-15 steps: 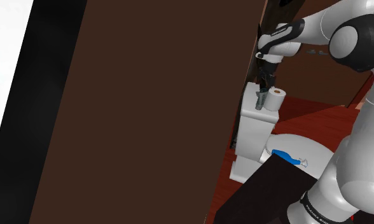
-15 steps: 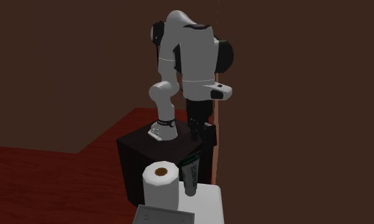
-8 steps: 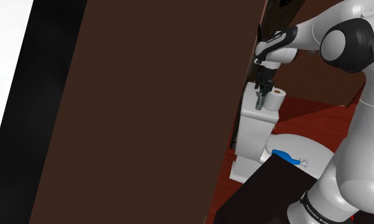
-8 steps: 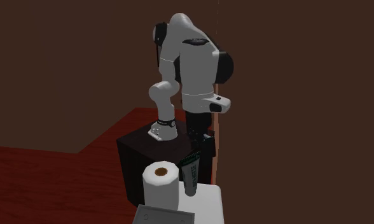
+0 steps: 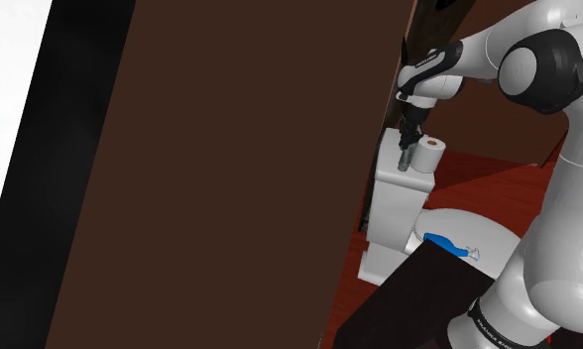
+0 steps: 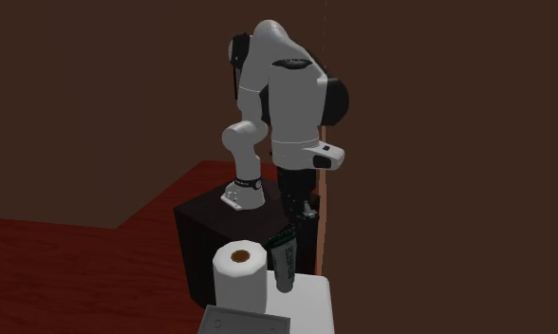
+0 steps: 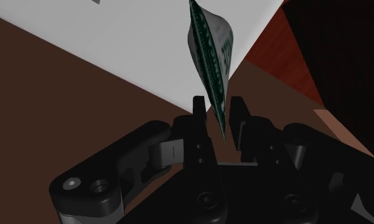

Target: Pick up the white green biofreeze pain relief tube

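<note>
In the shoulder view, the arm reaches to a white toilet tank [image 5: 394, 198]. The gripper [image 5: 407, 147] is directly over the tube [image 5: 405, 164], which stands upright on the tank's lid just beside a toilet paper roll [image 5: 432, 147]. This view places the tube but says little about the grasp.

The second exterior view adds the tube's look: a pale body with dark green print, cap down and flat crimped end up, with the gripper at its top.

The wrist view alone shows the grasp. The two fingers [image 7: 198, 114] stand narrowly apart on either side of the crimped end, and they seem not to be pressing it yet, though the gap is hard to read.

I judge the tube to be light, soft-walled and smooth, so it could buckle or slip if squeezed mid-body, and it could topple off its small cap if nudged. The stiff crimp, taken across its flat faces, looks like the safest place to hold it.
</note>
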Controlling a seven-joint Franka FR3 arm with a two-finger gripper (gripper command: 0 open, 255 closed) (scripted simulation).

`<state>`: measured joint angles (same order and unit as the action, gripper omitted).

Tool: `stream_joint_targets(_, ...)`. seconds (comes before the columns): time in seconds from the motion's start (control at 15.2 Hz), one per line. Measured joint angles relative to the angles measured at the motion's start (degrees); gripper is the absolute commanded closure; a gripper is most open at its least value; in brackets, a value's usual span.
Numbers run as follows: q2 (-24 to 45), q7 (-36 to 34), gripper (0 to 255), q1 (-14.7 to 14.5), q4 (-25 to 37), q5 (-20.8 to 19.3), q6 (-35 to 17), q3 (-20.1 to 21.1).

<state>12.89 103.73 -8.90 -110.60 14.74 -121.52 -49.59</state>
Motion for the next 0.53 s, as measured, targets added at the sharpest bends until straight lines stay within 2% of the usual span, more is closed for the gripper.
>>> stream_joint_targets(0.53,-1.49,-1.14,255,-0.53,1.53,-1.61,2.47,-0.55)
